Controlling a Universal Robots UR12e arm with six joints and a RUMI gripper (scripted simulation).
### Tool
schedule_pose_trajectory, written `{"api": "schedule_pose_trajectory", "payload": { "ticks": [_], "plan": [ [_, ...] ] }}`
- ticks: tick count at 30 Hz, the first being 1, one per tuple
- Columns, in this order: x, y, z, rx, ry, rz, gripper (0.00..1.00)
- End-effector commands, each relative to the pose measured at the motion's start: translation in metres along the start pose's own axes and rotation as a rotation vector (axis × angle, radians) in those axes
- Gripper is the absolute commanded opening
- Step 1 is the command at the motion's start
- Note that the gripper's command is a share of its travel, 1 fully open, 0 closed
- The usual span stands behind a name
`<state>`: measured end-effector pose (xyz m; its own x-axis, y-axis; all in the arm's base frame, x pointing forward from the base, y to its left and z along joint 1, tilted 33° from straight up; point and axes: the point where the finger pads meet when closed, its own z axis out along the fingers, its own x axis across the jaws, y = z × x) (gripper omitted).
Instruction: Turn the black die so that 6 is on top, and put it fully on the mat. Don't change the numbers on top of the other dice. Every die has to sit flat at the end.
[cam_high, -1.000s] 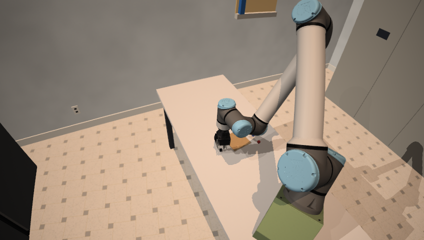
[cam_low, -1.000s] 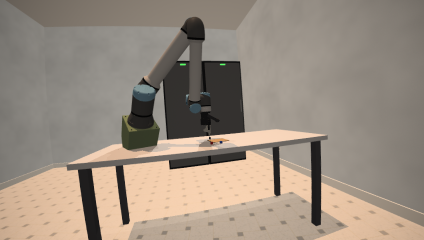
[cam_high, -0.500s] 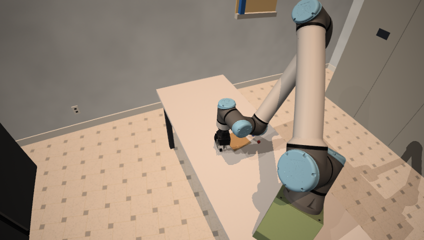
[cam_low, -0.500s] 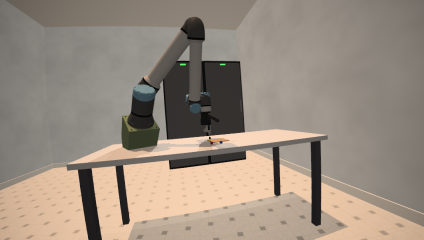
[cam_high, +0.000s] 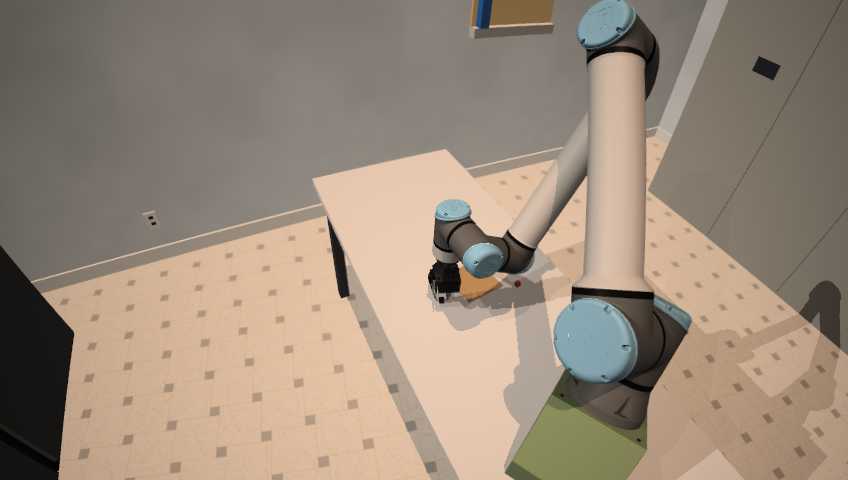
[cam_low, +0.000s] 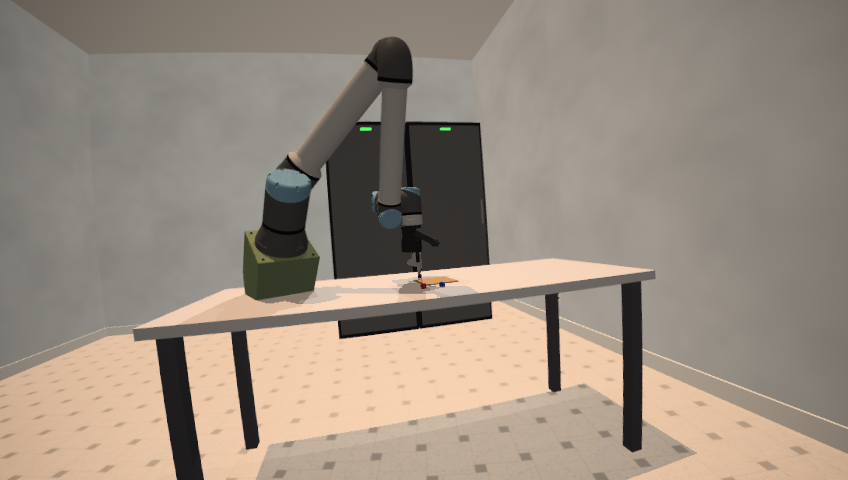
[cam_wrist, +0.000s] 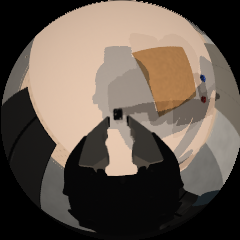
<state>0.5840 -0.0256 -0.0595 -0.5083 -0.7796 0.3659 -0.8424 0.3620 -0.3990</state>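
The gripper (cam_high: 440, 295) (cam_low: 418, 274) (cam_wrist: 118, 120) points down over the desk (cam_high: 380, 202) (cam_low: 535, 274) (cam_wrist: 65, 60), its fingers slightly parted and grasping nothing. The black die (cam_high: 441, 299) (cam_low: 419, 276) (cam_wrist: 118, 114) appears at the fingertips, near the centre of the wrist frame, with a narrow gap visible on either side; the number on its top is too small to read. It lies outside the orange mat (cam_high: 476, 287) (cam_low: 439, 280) (cam_wrist: 167, 77), which occupies the upper right of the wrist frame and lies to the right of the die in the top view. There, the arm's lower joints (cam_high: 483, 259) (cam_low: 390, 218) cover part of the mat's upper edge. Two other dice lie beyond the mat, at the right of the wrist frame: a blue die (cam_low: 442, 284) (cam_wrist: 202, 78) above a red die (cam_high: 517, 283) (cam_low: 423, 286) (cam_wrist: 203, 99), close together yet apart. In the exterior view both appear in front of the mat, the red one at left; their numbers are likewise illegible. The arm stands on a green block (cam_high: 574, 440) (cam_low: 280, 279), seen at the lower right of the top view. A dark cabinet (cam_low: 449, 178) rises behind the desk in the exterior view, and a wall outlet (cam_high: 151, 218) appears at the left of the top view.
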Motion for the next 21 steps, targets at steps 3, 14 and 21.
{"api": "schedule_pose_trajectory", "payload": {
  "ticks": [3,14,21],
  "plan": [
    [-0.0002,-0.0003,0.005,0.001,-0.001,0.0,0.18],
    [-0.0002,-0.0003,0.0118,0.001,-0.001,0.0,0.18],
    [-0.0002,-0.0003,0.0118,0.001,-0.001,0.0,0.18]
  ]
}}
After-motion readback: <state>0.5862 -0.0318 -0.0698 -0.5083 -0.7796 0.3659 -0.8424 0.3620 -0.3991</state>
